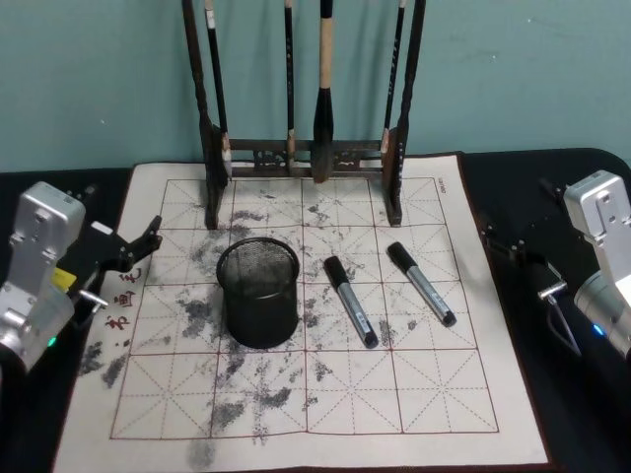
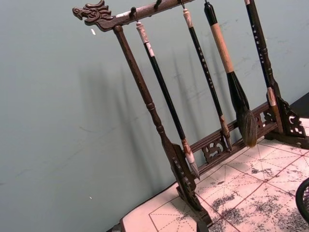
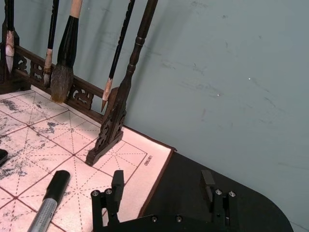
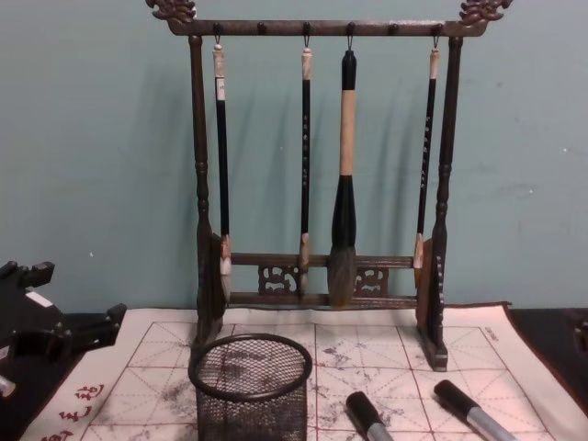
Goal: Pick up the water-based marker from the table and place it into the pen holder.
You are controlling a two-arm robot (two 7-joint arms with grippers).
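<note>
From the head, your left gripper hangs over the left edge of the white felt mat with its red grid and ink stains, fingers apart and holding nothing. Your right gripper sits off the mat's right edge, above the black table. The round black wire-mesh pen holder stands upright on the mat, nearer the left gripper. Two grey-barrelled markers with black caps lie flat to its right: the inner marker near the cup, and the outer marker beyond it, well apart from the right gripper. The tall dark wooden brush rack stands at the mat's far edge

Your left wrist faces the brush rack and catches a sliver of the pen holder

Your right wrist shows the right gripper wide open and empty above the mat's border, with the outer marker lying near one finger, outside the gap

From the chest, the left gripper sits low at the left, the pen holder stands just beyond it, and both markers lie to the cup's right
</note>
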